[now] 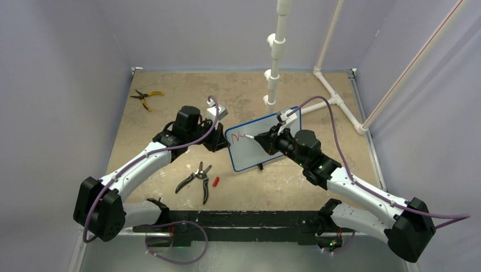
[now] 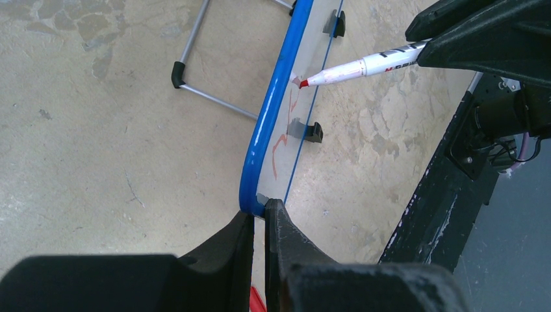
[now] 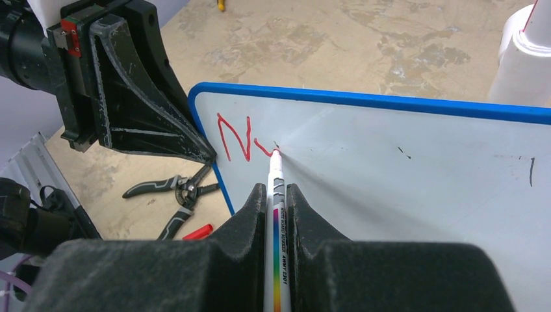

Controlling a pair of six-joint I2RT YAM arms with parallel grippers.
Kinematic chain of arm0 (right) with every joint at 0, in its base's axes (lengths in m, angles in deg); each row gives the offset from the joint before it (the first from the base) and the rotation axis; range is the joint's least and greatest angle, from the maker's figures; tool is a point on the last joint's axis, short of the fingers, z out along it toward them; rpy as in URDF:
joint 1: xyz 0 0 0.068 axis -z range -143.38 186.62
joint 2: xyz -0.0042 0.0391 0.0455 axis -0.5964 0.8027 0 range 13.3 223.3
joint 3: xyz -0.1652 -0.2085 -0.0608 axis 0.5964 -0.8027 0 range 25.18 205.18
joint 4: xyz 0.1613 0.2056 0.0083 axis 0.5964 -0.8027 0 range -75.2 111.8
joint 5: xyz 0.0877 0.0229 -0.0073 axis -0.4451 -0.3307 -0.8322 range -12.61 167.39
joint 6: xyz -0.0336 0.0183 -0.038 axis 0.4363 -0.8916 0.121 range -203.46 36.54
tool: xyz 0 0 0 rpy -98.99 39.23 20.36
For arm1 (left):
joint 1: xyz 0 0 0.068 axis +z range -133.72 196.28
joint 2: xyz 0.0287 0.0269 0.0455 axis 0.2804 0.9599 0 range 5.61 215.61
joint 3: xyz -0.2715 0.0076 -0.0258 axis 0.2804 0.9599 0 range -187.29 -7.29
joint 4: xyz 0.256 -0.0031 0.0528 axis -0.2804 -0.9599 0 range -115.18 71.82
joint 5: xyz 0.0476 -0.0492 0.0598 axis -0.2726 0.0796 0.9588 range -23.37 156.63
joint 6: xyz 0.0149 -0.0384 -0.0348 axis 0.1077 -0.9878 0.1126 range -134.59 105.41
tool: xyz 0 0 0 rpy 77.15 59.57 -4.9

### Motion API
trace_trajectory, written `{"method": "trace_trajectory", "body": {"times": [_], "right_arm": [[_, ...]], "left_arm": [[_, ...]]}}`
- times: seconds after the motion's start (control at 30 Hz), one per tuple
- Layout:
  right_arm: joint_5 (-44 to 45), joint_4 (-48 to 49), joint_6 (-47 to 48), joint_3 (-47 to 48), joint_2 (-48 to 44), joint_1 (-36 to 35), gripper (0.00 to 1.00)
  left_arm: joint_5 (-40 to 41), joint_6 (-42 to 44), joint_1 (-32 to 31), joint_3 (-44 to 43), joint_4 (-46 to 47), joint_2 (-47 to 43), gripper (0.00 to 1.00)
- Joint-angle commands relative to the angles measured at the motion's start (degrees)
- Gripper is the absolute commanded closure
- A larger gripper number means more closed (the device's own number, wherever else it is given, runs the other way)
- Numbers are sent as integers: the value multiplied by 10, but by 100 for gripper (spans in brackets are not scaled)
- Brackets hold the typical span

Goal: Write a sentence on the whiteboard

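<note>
The whiteboard [image 1: 266,148], white with a thin blue frame, stands tilted on the table's middle. My left gripper [image 1: 218,141] is shut on its left edge; in the left wrist view [image 2: 258,214] the jaws pinch the blue frame [image 2: 263,130]. My right gripper [image 1: 266,140] is shut on a white marker [image 3: 277,214] with a red tip touching the board [image 3: 390,169]. The sentence [image 3: 240,140] is a red "N" plus a short stroke near the top left corner. It also shows in the top view [image 1: 241,137].
Black-handled pliers [image 1: 195,180] and a red marker cap [image 1: 215,181] lie in front of the board. Yellow-handled pliers [image 1: 145,97] lie at the back left. A white pipe frame [image 1: 334,96] and post [image 1: 274,62] stand at the back right. Grey walls enclose the table.
</note>
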Motion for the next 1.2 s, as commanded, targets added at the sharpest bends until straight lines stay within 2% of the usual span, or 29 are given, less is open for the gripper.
{"method": "trace_trajectory", "body": {"times": [0.0,0.57,1.17], "right_arm": [[-8,40,3,13,2,0,100],[-35,50,3,6,26,1,100],[-30,3,-1,-20,5,1,100]], "left_arm": [[-5,19,2,-14,23,-11,100],[-5,19,2,-14,23,-11,100],[-3,18,2,-14,23,-11,100]]}}
